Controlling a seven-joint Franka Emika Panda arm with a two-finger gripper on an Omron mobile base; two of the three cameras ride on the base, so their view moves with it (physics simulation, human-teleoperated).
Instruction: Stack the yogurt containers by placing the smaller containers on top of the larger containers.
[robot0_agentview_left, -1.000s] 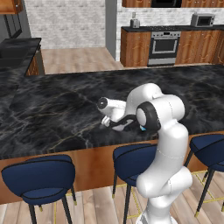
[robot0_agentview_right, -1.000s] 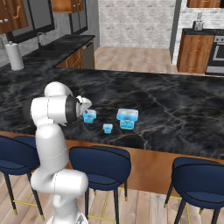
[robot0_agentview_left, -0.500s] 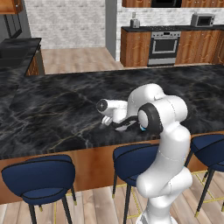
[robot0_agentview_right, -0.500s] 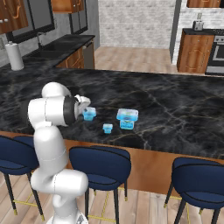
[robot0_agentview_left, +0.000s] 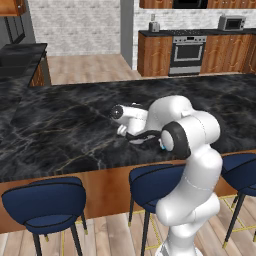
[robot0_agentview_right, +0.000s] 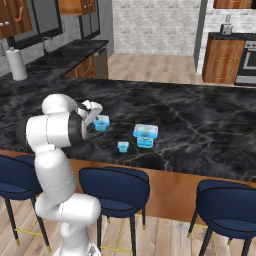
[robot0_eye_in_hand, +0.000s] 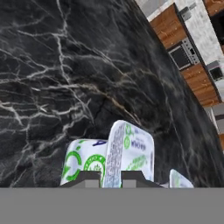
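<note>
My gripper (robot0_eye_in_hand: 111, 177) is shut on the middling yogurt container (robot0_eye_in_hand: 127, 151), a light-blue tub with a white top seen edge-on between the finger tips. From the right base view the gripper (robot0_agentview_right: 98, 115) holds this tub (robot0_agentview_right: 101, 121) just over the black marble counter (robot0_agentview_right: 200, 125). The larger container (robot0_agentview_right: 145, 135) stands to its right on the counter. The tiny tub (robot0_agentview_right: 123, 146) sits nearer the counter's front edge, between the two. A corner of another tub (robot0_eye_in_hand: 179, 179) shows at the lower right of the hand view. In the left base view the white hand (robot0_agentview_left: 125, 114) reaches low over the counter.
Blue stools (robot0_agentview_right: 115, 187) line the counter's near side. A paper towel roll (robot0_agentview_right: 16, 64) and a sink stand on the back counter at the left. An oven (robot0_agentview_left: 186, 52) and wooden cabinets are far behind.
The hand has risen a little with the middling tub in its grip. The other two tubs have not moved.
</note>
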